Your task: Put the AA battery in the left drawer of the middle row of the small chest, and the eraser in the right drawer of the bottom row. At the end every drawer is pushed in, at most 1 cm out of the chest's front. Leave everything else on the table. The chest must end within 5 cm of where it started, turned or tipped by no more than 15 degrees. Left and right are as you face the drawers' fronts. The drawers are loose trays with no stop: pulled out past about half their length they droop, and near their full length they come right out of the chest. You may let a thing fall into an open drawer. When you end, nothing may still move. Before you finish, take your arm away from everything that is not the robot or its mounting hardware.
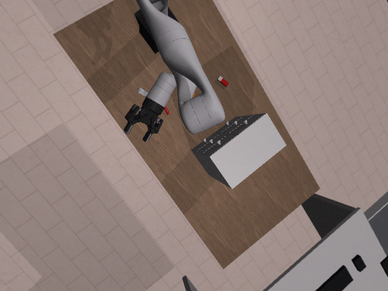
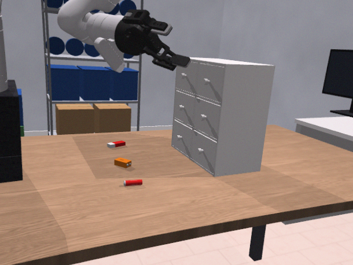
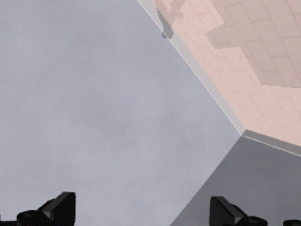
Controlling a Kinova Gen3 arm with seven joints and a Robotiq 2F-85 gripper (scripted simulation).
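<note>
The AA battery [image 1: 166, 110] [image 2: 133, 182], a red cylinder with a silvery end, lies on the table. The eraser [image 1: 224, 82] [image 2: 119, 143], a red block with a white end, lies farther back in the exterior view. The small chest [image 1: 248, 150] [image 2: 243, 121] stands upright, its six knobbed drawers looking pushed in. The left middle-row drawer [image 2: 188, 111] and the right bottom-row drawer [image 2: 208, 158] are assigned by facing the fronts. My gripper [image 1: 137, 134] [image 2: 176, 45] [image 3: 143, 210] is open and empty, high above the table, beyond the battery and away from the chest's fronts.
An orange block battery [image 1: 193, 94] [image 2: 122, 162] lies between the AA battery and the eraser, mostly hidden by the arm in the top view. The arm [image 1: 201, 112] reaches over the table close to the chest's fronts. The wrist view shows walls and floor beyond the fingers.
</note>
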